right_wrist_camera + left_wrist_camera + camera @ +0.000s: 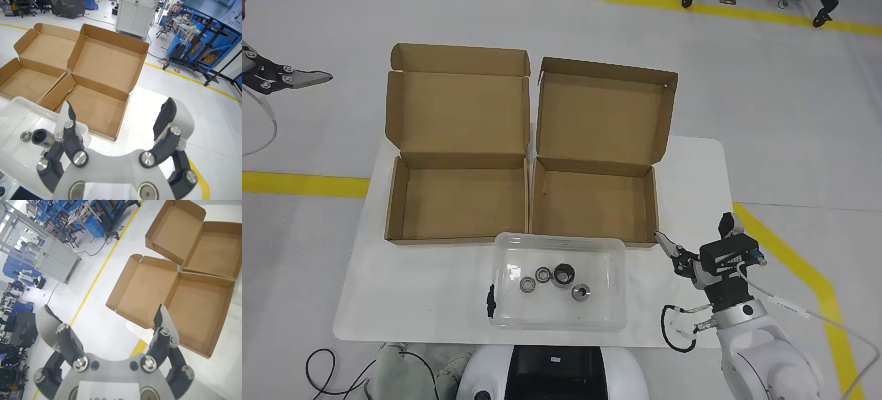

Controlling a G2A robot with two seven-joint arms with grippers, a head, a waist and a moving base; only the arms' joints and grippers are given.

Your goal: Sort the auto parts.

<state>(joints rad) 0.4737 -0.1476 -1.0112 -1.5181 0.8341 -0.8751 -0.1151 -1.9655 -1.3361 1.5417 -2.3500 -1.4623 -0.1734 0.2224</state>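
left gripper [103, 311] off bench [697, 170], jaws wide, empty | left cardboard box [457, 205] touching right cardboard box [592, 208], brown, flat, lids open | clear plastic tray [560, 240] just before them, holding four round steel auto parts [563, 273] | right gripper [119, 111] beside tray, ribbed jaws wide, empty

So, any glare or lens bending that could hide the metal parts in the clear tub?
Top view: even light, silver metal bearings plain inside the clear plastic tub. Right wrist view: lamp reflections streak the tub's floor beside them; the yellow floor line bows. Left wrist view: no glare on the brown cardboard boxes.
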